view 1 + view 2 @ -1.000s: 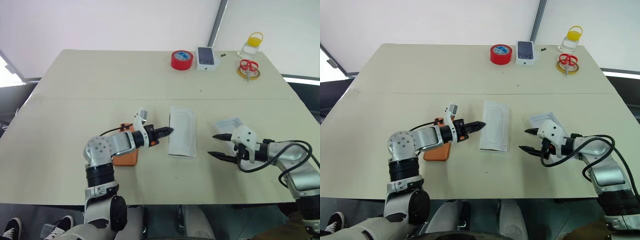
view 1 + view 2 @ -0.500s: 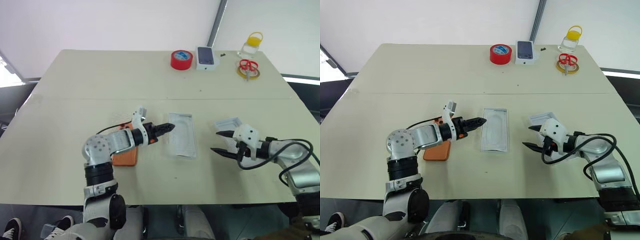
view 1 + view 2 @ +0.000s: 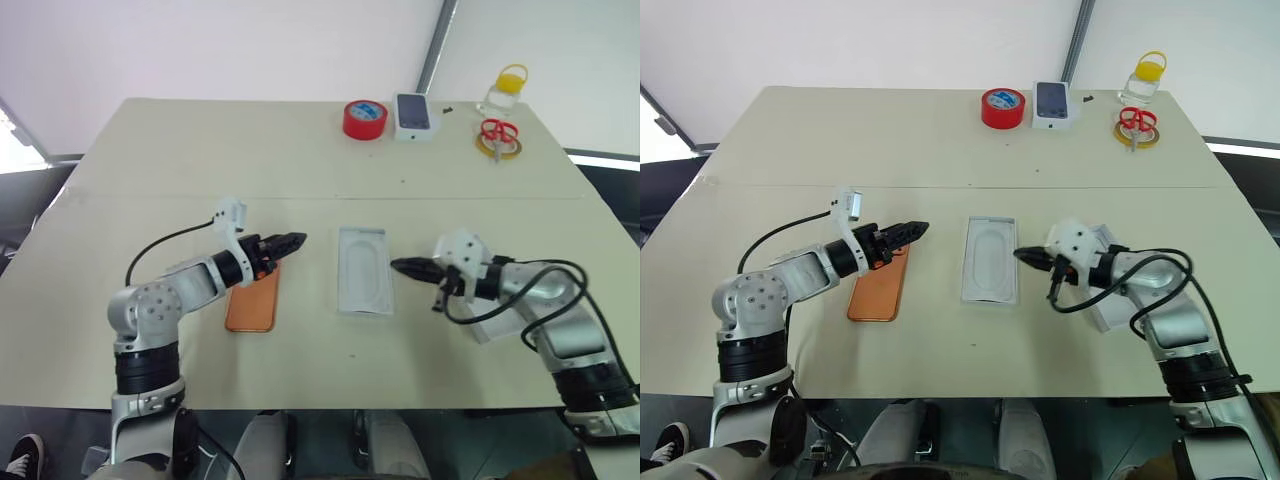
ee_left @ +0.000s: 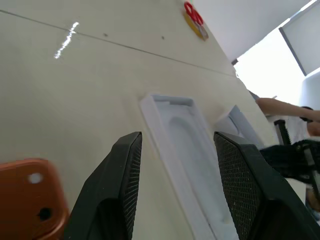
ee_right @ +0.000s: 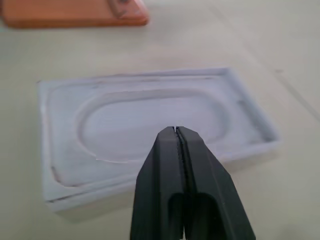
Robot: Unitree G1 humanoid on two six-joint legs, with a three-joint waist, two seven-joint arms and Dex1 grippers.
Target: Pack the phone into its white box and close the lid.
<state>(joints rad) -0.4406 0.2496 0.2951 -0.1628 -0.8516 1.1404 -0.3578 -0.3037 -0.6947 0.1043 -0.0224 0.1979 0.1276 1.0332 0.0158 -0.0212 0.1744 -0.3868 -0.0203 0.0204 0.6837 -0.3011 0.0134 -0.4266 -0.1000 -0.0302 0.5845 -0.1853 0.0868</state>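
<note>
Phone lies flat on the table, orange back up, at near left of centre. Left gripper hovers over the phone's far end, pointing right, its two black fingers apart and empty. A shallow white tray with an oval recess sits at the table's centre, just right of the phone and apart from it; whether this is the white box or an insert cannot be told with certainty. Right gripper points left at the tray's right edge, fingers pressed together and holding nothing. Another white box part lies at near right, partly hidden under the right arm. Red tape roll, phone carton, scissors and a yellow-capped jar stand along the far edge.
</note>
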